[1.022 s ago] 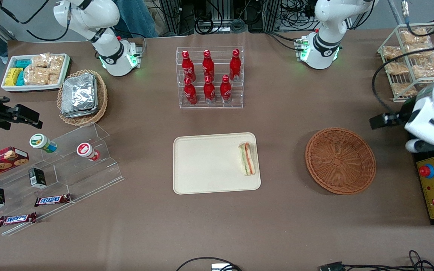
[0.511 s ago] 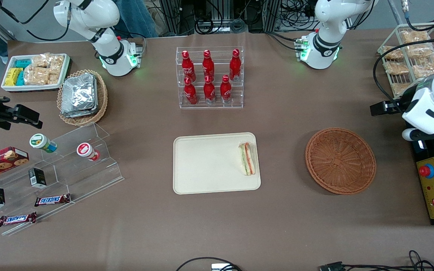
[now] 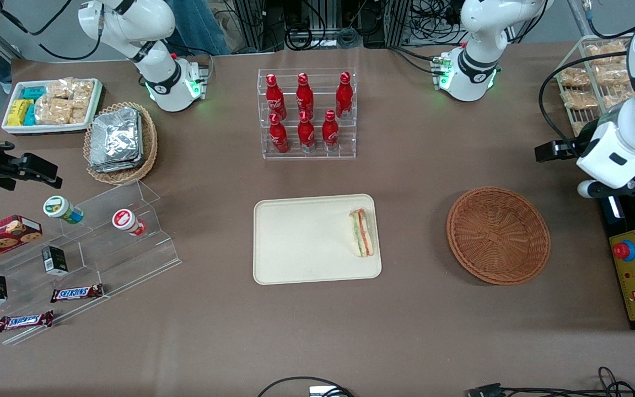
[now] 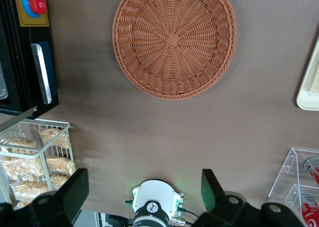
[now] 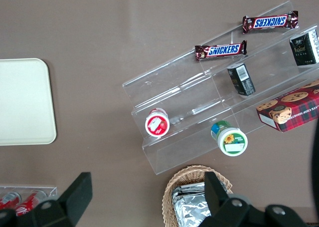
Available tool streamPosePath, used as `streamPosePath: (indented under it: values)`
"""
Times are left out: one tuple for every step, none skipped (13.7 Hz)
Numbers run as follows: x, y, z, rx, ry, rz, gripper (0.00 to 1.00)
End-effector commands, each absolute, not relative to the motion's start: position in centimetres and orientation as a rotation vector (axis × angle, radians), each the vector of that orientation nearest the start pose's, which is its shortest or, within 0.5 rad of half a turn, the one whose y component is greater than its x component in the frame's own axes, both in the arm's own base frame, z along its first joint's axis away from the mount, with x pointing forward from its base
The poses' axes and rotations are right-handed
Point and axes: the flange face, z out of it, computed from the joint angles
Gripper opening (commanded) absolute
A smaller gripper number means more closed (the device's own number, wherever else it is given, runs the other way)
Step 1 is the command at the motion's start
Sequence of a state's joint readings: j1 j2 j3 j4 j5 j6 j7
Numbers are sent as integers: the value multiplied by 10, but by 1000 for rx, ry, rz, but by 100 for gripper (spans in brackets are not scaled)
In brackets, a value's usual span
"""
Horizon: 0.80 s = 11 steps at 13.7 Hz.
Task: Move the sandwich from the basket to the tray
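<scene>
**Sandwich on the tray, arm pulling back**

Since the earlier frames the working arm has drawn away from the front camera at its own end of the table, moving level from over the red-button control box (image 3: 634,273) toward the wire rack of snack bags (image 3: 593,82); nothing else has shifted. The gripper (image 4: 144,199) hangs high above the bare table, farther from the front camera than the basket (image 3: 498,235) and well apart from it. Its fingers (image 4: 75,192) stand wide apart with nothing between them.

The sandwich (image 3: 362,232) lies on the tray (image 3: 306,242), at the edge nearest the basket, flat, inside the rim, its green and orange-red layers showing. The basket is empty in both the front and left wrist views.

As I judge it, the task's one transfer is finished: the sandwich is out of the basket and at rest on the tray, released. What is left looks like only the arm's retreat to a resting pose. No further pick seems called for.
</scene>
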<state>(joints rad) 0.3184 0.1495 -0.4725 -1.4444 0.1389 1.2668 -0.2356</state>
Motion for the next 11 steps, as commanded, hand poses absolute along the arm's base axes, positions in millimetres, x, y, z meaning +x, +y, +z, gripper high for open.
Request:
streamPosePath:
  values:
    - [543,-38,594,-3024,-185,383,100]
    - [538,-31,597,-3059,-164,354,100]
    - [533,-26,594,-3073,-117,321,100]
    - [527,-27,592,-3078,-72,264,100]
    - [524,-28,590,-3078,-64,236,100]
    - [524,-30,590,-3078,-56,223,100]
    - [526,-31,591,-3080,-54,218,100]
    - [528,-31,591,-3081,-54,211,100]
    - [530,-31,590,-3082,-53,216,100]
    - [531,-31,589,-3083,-53,218,100]
    - [534,-28,584,-3085,-60,233,100]
